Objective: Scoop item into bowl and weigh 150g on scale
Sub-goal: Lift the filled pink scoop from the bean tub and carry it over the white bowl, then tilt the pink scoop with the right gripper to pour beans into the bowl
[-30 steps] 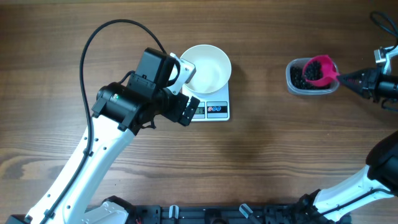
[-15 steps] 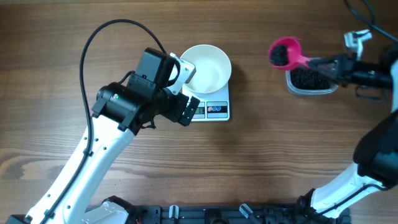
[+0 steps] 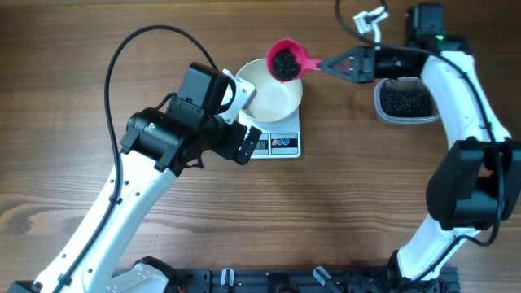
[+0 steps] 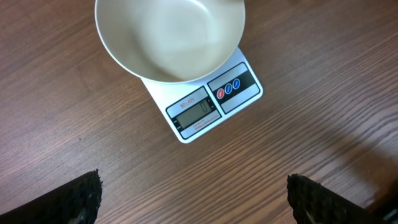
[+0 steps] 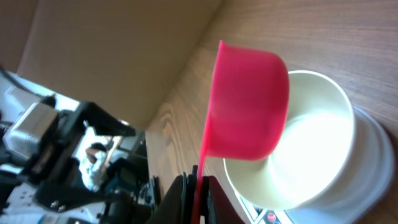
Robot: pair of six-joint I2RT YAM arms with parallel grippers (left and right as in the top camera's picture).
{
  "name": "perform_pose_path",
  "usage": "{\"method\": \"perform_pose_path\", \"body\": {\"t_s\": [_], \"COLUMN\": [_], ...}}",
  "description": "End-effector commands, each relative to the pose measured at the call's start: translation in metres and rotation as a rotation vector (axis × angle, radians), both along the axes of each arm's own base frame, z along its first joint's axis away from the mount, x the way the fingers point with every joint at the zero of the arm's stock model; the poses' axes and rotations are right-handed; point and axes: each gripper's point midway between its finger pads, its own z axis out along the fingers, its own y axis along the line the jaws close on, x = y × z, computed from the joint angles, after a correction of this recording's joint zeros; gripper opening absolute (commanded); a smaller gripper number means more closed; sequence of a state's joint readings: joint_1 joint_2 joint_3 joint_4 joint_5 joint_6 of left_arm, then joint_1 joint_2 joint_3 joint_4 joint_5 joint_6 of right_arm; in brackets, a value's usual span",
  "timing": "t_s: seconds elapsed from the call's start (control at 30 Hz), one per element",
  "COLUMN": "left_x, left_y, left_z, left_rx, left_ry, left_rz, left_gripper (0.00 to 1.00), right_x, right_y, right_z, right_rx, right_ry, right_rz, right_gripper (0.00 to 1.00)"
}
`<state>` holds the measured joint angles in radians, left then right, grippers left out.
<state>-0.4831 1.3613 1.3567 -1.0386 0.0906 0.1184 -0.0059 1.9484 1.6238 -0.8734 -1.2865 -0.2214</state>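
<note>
The white bowl stands empty on the white scale; the left wrist view shows the bowl, the scale and its display. My right gripper is shut on the handle of a pink scoop filled with the item, black beans. The scoop is level over the bowl's far right rim. In the right wrist view the scoop hangs above the bowl, its handle pinched in my right gripper. My left gripper is open over bare wood in front of the scale.
A clear plastic tub of black beans sits to the right of the scale, under my right arm. My left arm crosses the table's left half and overhangs the scale's left side.
My right gripper has carried the loaded scoop left, from the tub to above the bowl's rim. The left arm has not moved.
</note>
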Motion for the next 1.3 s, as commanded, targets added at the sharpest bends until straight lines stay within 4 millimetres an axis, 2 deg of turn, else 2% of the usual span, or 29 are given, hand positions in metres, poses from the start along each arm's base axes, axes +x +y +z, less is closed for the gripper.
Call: {"method": "perform_pose_path", "body": {"t_s": [0.0,0.17,0.27,0.4,0.5,0.6,0.73,0.9,1.27], "left_x": [0.001,0.001,0.001,0.001,0.001,0.001,0.001,0.001,0.001], "left_y": [0.002,0.002,0.002,0.002,0.002,0.002,0.002,0.002,0.002], "left_z": [0.001,0.001,0.001,0.001,0.001,0.001,0.001,0.001,0.001], "left_rx": [0.001,0.001,0.001,0.001,0.001,0.001,0.001,0.001,0.001], "left_ry": [-0.006,-0.006,-0.006,-0.006,-0.006,-0.006,-0.006,-0.006,-0.006], "left_rz": [0.008,0.008,0.008,0.008,0.008,0.008,0.008,0.008,0.008], "left_gripper": [1.0,1.0,1.0,1.0,1.0,1.0,1.0,1.0,1.0], "right_x": [0.006,0.005,0.008,0.006,-0.003,-0.011,-0.018,-0.016,-0.013], "right_y": [0.015,0.03,0.025,0.019,0.018,0.02,0.021,0.026,0.046], "right_z": [-0.007,-0.021,-0.022,-0.001,0.02,0.027,0.008,-0.003,-0.007], "right_rx": [-0.065,-0.165,-0.225,-0.295,-0.334,-0.356,-0.483,-0.592,-0.691], "right_ry": [0.056,0.018,-0.005,-0.108,-0.191,-0.22,-0.199,-0.224,-0.313], "right_rz": [-0.028,-0.02,-0.051,-0.086,-0.094,-0.083,-0.084,-0.096,-0.097], "right_gripper": [0.04,0.04,0.04,0.04,0.04,0.04,0.04,0.04,0.04]}}
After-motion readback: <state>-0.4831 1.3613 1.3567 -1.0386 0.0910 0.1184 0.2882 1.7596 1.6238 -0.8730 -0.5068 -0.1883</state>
